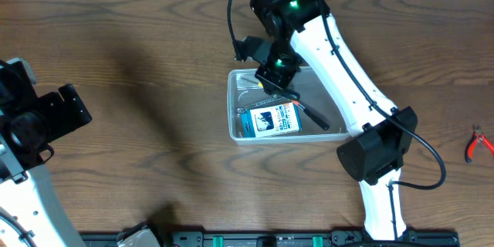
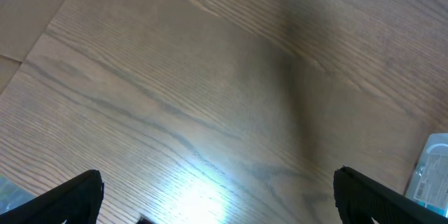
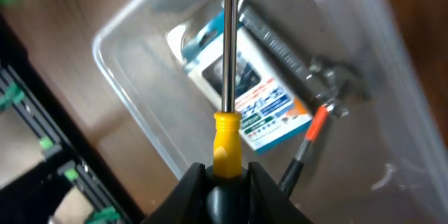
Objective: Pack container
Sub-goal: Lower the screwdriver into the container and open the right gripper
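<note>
While the left gripper (image 2: 217,182) stands wide, the right gripper (image 3: 225,178) clamps a yellow-handled screwdriver (image 3: 228,56) above the container (image 3: 122,70).

The clear plastic rectangular container (image 1: 233,104) sits near the middle of the brown wooden table (image 1: 154,85). In it lies the small blue-and-white box (image 1: 269,120), with 2 tools beside it: the grey metal wrench (image 3: 280,42) and the black-handled tool (image 1: 315,117). The yellow-handled metal screwdriver (image 3: 228,77) hangs over the box, gripped by the right gripper (image 3: 226,171). The red-handled pliers (image 1: 478,143) lie on the table, far off to the right.
</note>
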